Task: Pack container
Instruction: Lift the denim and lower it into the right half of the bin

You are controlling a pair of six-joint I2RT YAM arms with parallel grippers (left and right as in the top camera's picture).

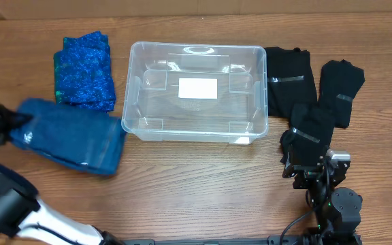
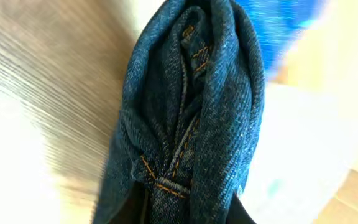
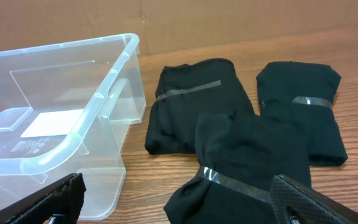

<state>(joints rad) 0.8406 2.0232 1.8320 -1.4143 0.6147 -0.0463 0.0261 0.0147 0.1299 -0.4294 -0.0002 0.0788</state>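
Observation:
The clear plastic container (image 1: pixel 129 102) stands empty at the table's middle, a white label on its base; its rim also shows in the right wrist view (image 3: pixel 98 109). My left gripper (image 1: pixel 9 128) is shut on folded blue jeans (image 1: pixel 73 139), held left of the container's front left corner. In the left wrist view the jeans (image 2: pixel 191 106) fill the frame between my jaws (image 2: pixel 186 214). My right gripper (image 1: pixel 315 169) is wide open over a taped black folded garment (image 1: pixel 312 133), right of the container. In the right wrist view that garment (image 3: pixel 253 168) lies between the fingers (image 3: pixel 182 205).
A folded blue patterned garment (image 1: pixel 84 71) lies left of the container. Two more black folded garments (image 1: pixel 289 80) (image 1: pixel 341 88) lie to its right, also in the right wrist view (image 3: pixel 194 102) (image 3: pixel 303 109). A cardboard wall (image 3: pixel 229 18) stands behind the table.

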